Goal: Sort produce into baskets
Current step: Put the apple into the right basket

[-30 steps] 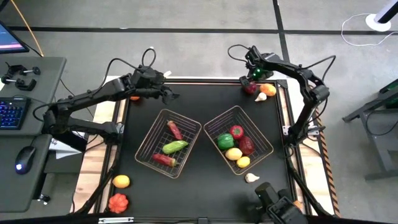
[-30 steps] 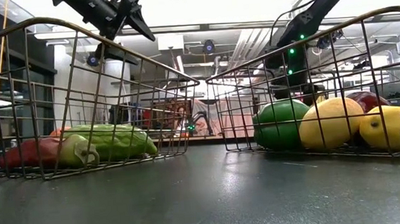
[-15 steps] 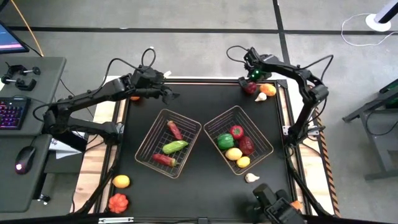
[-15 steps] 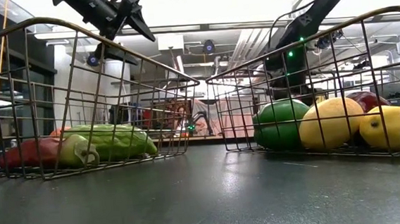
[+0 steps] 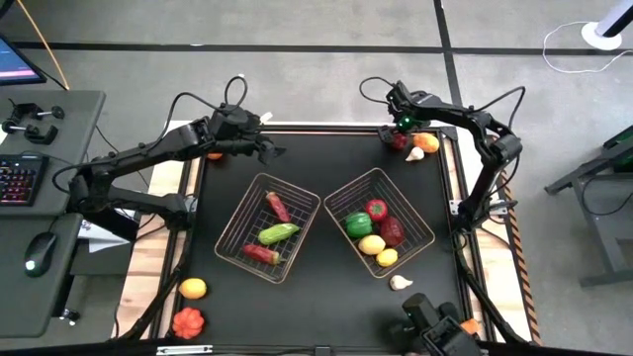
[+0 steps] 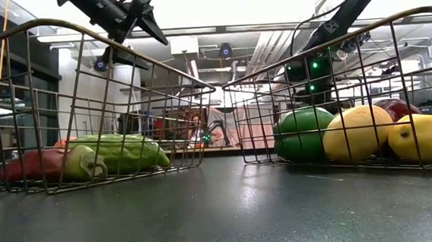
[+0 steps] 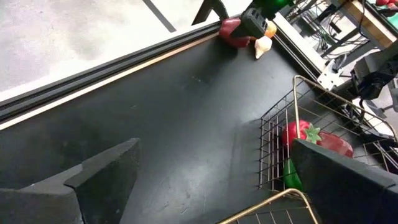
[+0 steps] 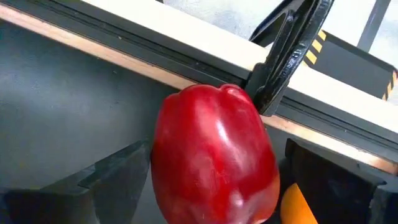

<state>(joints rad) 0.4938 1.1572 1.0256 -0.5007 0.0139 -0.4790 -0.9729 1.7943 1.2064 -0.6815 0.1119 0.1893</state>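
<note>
Black table (image 5: 326, 188) fills the high view, grey floor round it, a desk with a lit keyboard (image 5: 20, 180) and mouse (image 5: 39, 250) off to the left. No readable writing anywhere. Two wire baskets sit mid-table: the left basket (image 5: 234, 220) holds a red chilli, a green pepper and another red piece; the right basket (image 5: 413, 203) holds a green pepper (image 5: 358, 223), a tomato, a dark red fruit and two yellow ones. Loose stuff: an orange fruit (image 5: 193, 288) and an orange pumpkin (image 5: 187, 321) at the near left corner, a garlic bulb (image 5: 401, 282) just below the right basket. The right gripper (image 5: 400, 135) is down at the far right corner on a red pepper (image 5: 398, 141), with an orange piece and a white one beside it. It sits a touch further left than half a second ago. The left gripper (image 5: 272, 151) hangs at the far edge, unmoved.

Low view: both baskets close up, left gripper (image 6: 147, 23) high above the left basket, jaws spread.

Left wrist view: open jaws over bare table, right basket's corner cut off by a finger.

Right wrist view: red pepper (image 8: 214, 162) sits between the spread jaws, not clamped as far as I can tell; the fingertips are in view.
</note>
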